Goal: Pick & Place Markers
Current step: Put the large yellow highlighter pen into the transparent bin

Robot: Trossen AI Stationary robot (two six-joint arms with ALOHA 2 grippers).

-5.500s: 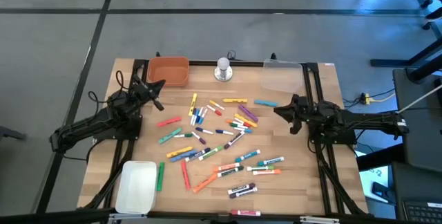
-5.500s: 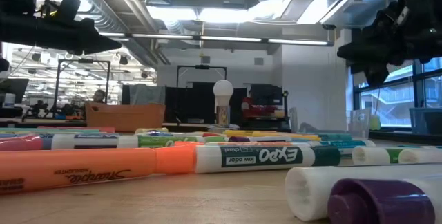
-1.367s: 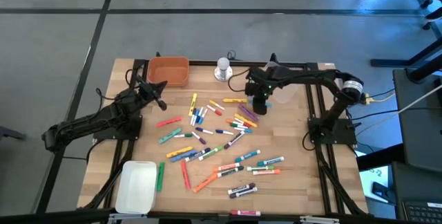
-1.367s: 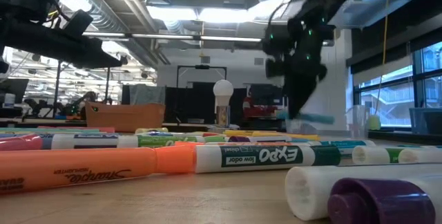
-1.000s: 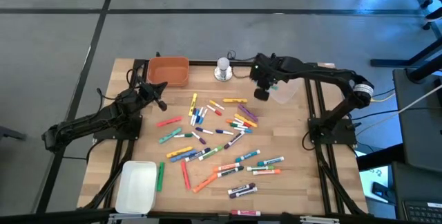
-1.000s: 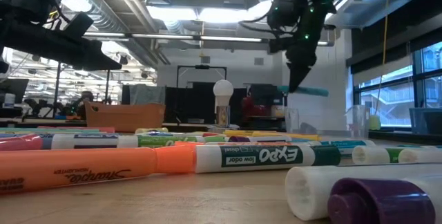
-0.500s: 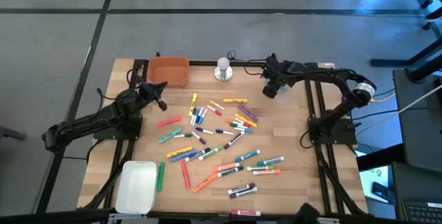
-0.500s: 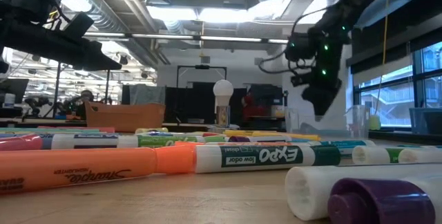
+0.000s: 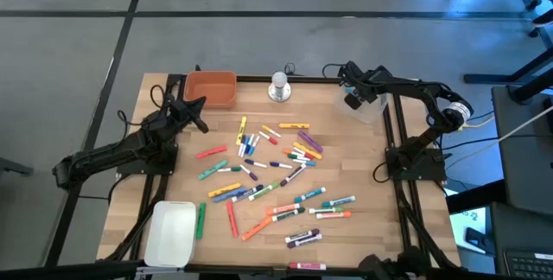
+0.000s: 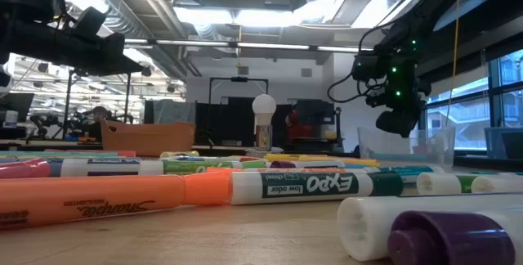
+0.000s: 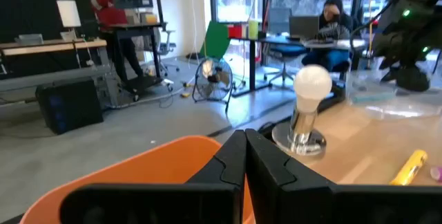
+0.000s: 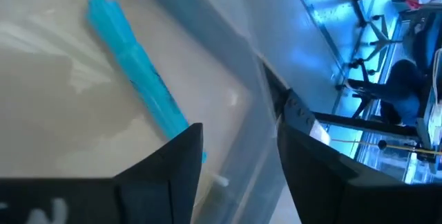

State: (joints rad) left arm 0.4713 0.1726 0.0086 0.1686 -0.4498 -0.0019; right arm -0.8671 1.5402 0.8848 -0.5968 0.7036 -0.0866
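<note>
Many coloured markers lie scattered on the wooden table's middle and fill the low view's foreground. One teal marker lies flat on the floor of the clear container at the far right. My right gripper hangs open just above it, tilted down into the container, and touches nothing. In the high view it is at the container's left part. My left gripper is shut and empty, held level beside the orange bin at the far left.
A silver knob with a white bulb stands at the far edge between the orange bin and the clear container. A white tray sits at the near left corner. Black rails run along the table's sides.
My right gripper has carried the teal marker toward the table's far edge, from beside the other markers to over the clear container. It has sunk, tipped downward and let go. The marker now lies in the container.
</note>
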